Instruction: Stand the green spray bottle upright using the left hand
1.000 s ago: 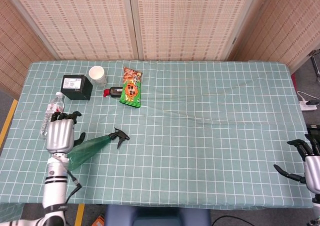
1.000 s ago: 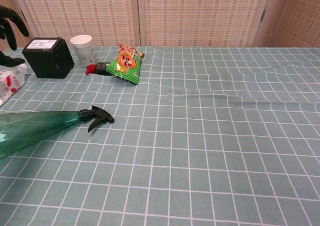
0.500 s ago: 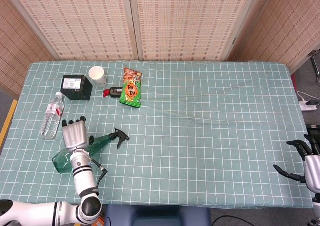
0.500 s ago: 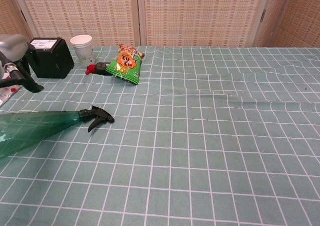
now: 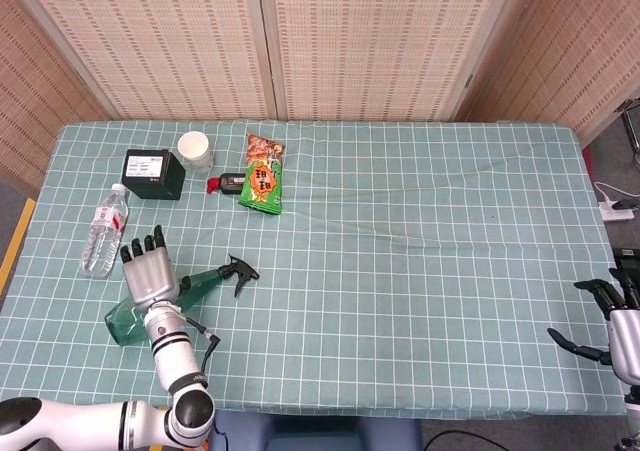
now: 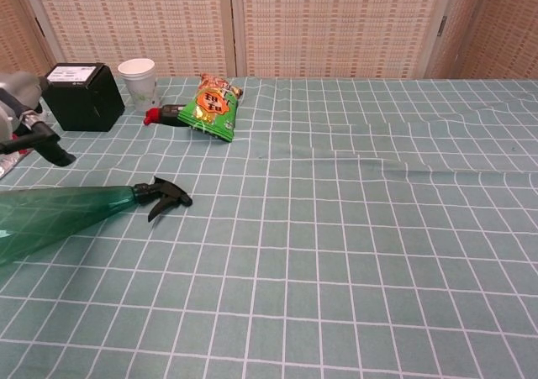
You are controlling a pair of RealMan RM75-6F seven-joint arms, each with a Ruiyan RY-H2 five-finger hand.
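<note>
Since a second ago the left hand (image 5: 150,269) has come down to hover over the green body of the sprayer (image 5: 190,289), fingers spread, gripping nothing. Sprayer unchanged, lying on its side on the table (image 5: 420,271), nozzle pointing right. Approach step: next, lower and wrap the body. Right hand (image 5: 618,321) idles open at the right edge.
</note>
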